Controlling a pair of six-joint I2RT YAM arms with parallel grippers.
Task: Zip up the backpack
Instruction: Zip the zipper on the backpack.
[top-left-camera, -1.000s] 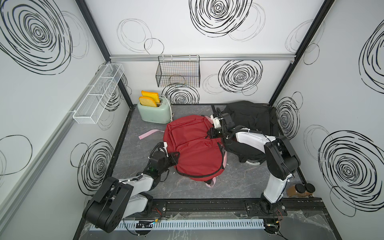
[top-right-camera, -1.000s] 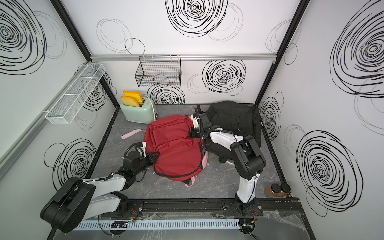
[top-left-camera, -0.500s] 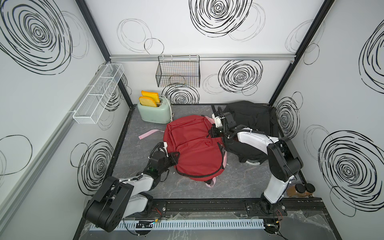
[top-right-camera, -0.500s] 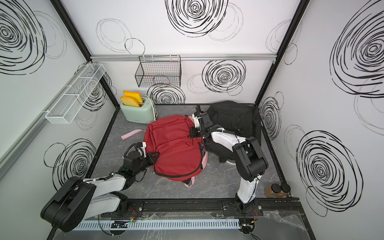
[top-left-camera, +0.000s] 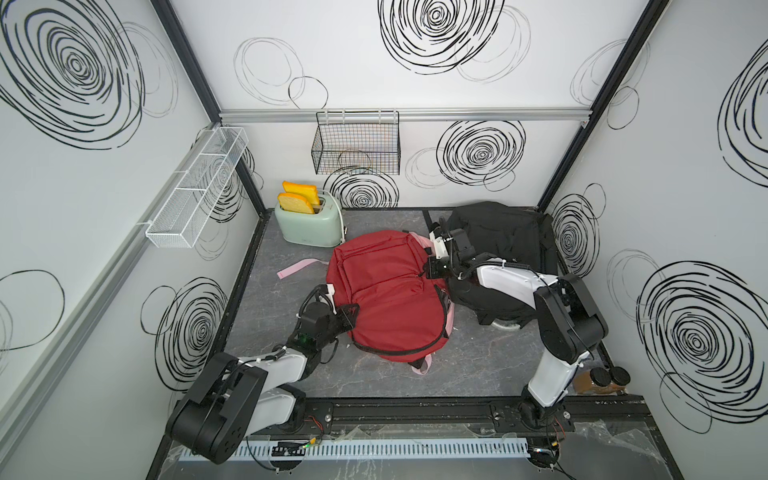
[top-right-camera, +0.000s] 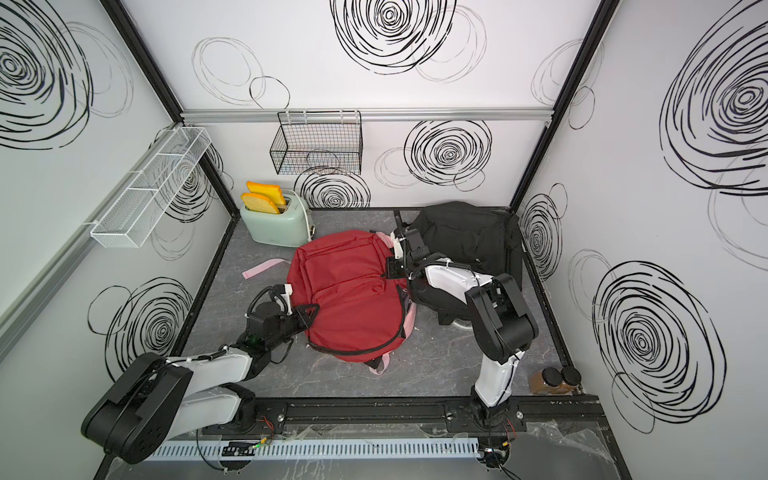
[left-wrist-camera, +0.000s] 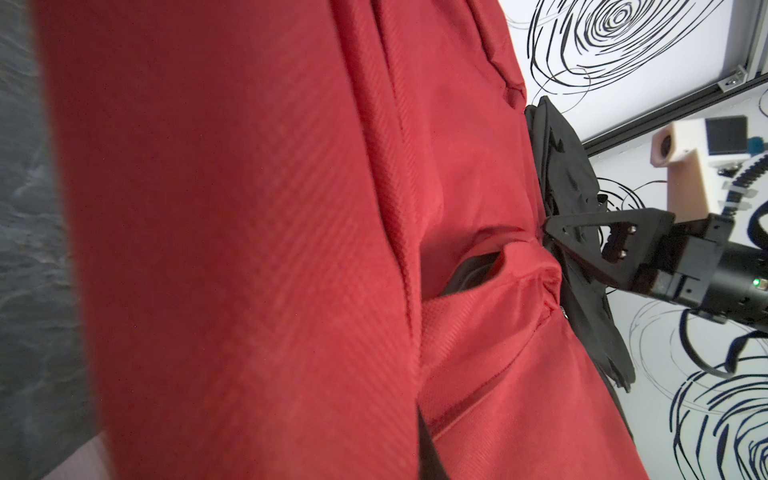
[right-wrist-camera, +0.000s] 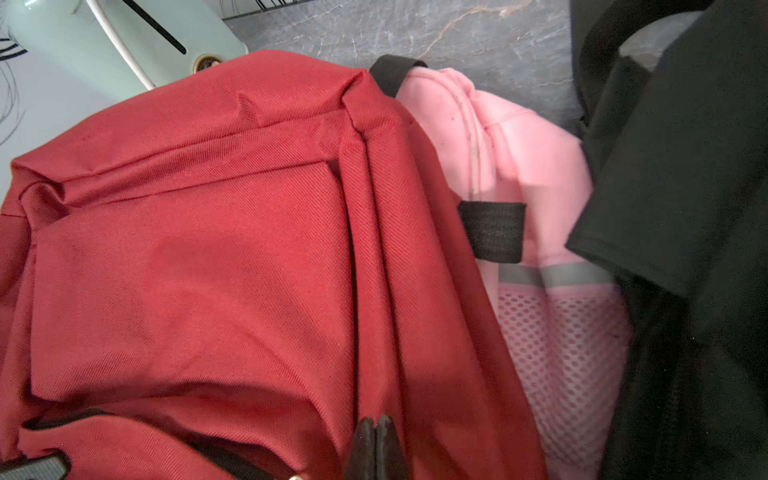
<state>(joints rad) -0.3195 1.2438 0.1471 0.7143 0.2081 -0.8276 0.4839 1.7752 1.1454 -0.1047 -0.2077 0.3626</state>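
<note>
– Top views first: where is the red backpack (top-left-camera: 386, 299)?
– It lies flat in the middle of the grey tabletop (top-left-camera: 478, 365), in both top views. A black bag (top-left-camera: 498, 232) crowds its right side, touching it, and the right arm lies across that bag. A mint toaster (top-left-camera: 309, 226) holding two toast slices (top-left-camera: 297, 199) stands far left. A loose pink strap (top-left-camera: 297, 268) lies just near of it, and two brown jars (top-left-camera: 602, 380) sit in the near right corner
– And the grippers?
– The left gripper (top-left-camera: 351, 311) is at the backpack's left edge, jaws drawn close, pinching red fabric. The right gripper (top-left-camera: 430, 270) meets its right edge
– Left wrist view?
– Red cloth fills it. A zip gap (left-wrist-camera: 478, 270) shows dark, and the right gripper (left-wrist-camera: 547, 232) sits at the end of it, with the black bag behind
– Right wrist view?
– The fingertips (right-wrist-camera: 365, 444) are pressed together on the zip seam; whether a pull lies between them I cannot tell. A pink padded back (right-wrist-camera: 540, 187) and the black bag hem in the right side, with the toaster beyond
</note>
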